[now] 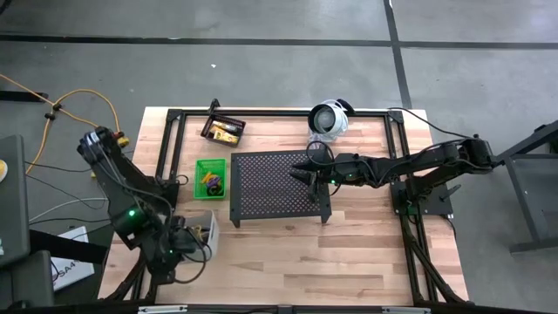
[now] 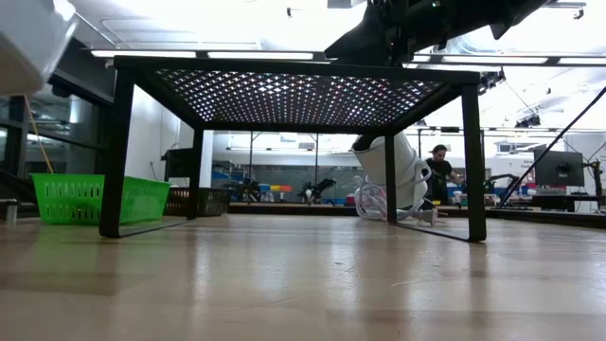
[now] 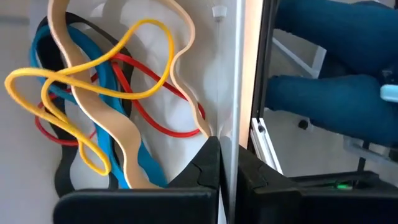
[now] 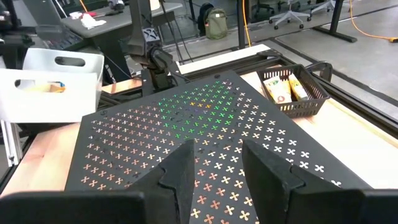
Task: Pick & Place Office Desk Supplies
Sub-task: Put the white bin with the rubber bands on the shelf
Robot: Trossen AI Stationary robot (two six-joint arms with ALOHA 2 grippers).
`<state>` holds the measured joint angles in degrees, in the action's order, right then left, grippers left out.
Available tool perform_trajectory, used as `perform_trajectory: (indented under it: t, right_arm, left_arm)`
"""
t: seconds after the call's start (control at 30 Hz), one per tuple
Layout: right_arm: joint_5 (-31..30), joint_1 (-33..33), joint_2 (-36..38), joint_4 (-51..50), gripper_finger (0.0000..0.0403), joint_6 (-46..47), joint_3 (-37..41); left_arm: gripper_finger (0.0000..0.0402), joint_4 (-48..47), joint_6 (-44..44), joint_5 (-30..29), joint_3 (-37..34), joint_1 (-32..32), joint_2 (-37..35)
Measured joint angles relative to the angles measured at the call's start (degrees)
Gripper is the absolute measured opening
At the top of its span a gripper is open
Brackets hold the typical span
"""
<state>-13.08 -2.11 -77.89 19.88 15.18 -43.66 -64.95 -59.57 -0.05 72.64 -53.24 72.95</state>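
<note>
A: Left end effector (image 3: 229, 171), state and position?

B: Fingers pressed together on the wall of the white bin (image 1: 202, 228), pinching it at the front left corner of the surface (image 1: 349, 257). The left wrist view shows rubber bands (image 3: 106, 93) inside: tan, yellow, red, blue and black, tangled together.

A: Right end effector (image 1: 307, 174)?

B: Fingers spread with a gap between them, holding nothing. It hangs over the right part of the black perforated stand (image 1: 270, 179), apart from its top.

A: Surroundings?

B: The green bin (image 1: 210, 177) stands just left of the stand, with small coloured loops inside. The black bin (image 1: 223, 131) sits near the back left edge, holding yellow tubes (image 4: 286, 88). The round white-and-silver device (image 1: 328, 119) lies behind the stand. In the low view a person (image 2: 439, 170) shows in the room beyond.
</note>
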Motion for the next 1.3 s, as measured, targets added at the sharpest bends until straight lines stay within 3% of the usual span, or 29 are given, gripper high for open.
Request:
perform_trajectory:
  t: [0.27,0.67,0.97,1.3]
  right_arm:
    - [0.00,-0.01,0.00,0.00,0.0121,0.01,0.00]
    - [0.00,-0.01,0.00,0.00,0.0121,0.01,-0.02]
    - [0.00,-0.02,0.00,0.01,0.0121,0.00,-0.02]
    - [0.00,-0.02,0.00,0.00,0.0121,0.01,0.00]
  left_arm:
    - [0.0002,-3.44,12.14,-0.70,5.11,4.16,-0.38]
    - [0.0002,-20.00,33.09,-7.15,16.18,9.09,1.68]
    - [0.0002,-21.18,59.62,-8.53,16.22,14.96,2.57]
    - [0.0002,-20.90,93.44,-14.80,16.22,21.18,2.60]
